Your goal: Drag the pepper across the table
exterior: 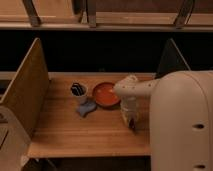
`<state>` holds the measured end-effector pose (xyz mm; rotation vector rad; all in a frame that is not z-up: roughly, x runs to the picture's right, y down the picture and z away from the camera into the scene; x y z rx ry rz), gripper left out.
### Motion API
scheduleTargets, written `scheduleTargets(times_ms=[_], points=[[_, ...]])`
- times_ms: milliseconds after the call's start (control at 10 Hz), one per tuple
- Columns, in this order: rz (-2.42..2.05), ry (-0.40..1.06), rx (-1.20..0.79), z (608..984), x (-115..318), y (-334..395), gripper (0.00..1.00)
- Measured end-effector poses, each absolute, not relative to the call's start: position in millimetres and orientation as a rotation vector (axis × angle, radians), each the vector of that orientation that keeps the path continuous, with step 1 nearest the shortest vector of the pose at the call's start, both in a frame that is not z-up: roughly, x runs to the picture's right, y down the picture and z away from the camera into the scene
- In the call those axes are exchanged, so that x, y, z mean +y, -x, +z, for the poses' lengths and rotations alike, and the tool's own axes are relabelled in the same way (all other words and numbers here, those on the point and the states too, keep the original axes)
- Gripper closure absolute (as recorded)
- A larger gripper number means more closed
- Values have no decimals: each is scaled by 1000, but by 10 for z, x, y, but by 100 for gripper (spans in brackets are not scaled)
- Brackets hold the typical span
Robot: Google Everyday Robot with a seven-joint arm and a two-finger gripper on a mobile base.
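Gripper [130, 120] down at the table [75, 132], right of centre, just near of the orange plate [105, 94]. It hangs from the pale arm [135, 87], which comes in from the robot body [182, 125] on the right. Claw state: cannot tell, wide, narrow or holding.

Pepper [132, 125]: only a small dark shape at the gripper's tip, touching or just under it. Taking it for the pepper is my reading, not certain.

Step in hand, as I judge it: the drag itself, or the contact just ahead of it. To do it well:
- press lightly and stay low, so the pepper slides and does not roll out
- move slow and straight
- pull along the bare wood on the near side, away from the plate, the white cup [78, 90] and the blue cloth [86, 108] to the left
- stop short of the near edge

Hard to make out: the contact itself, which the wrist hides. The robot body covers the right end of the table. What the cup holds is dark and unclear.
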<state>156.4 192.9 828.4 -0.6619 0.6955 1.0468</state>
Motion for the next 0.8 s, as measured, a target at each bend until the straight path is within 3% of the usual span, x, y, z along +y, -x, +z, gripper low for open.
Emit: scheduleTargets(times_ms=[500,800], points=[[1043,656,685,8307,1857,-1473,100],[1063,702,748,8371,2029,-1557,100]])
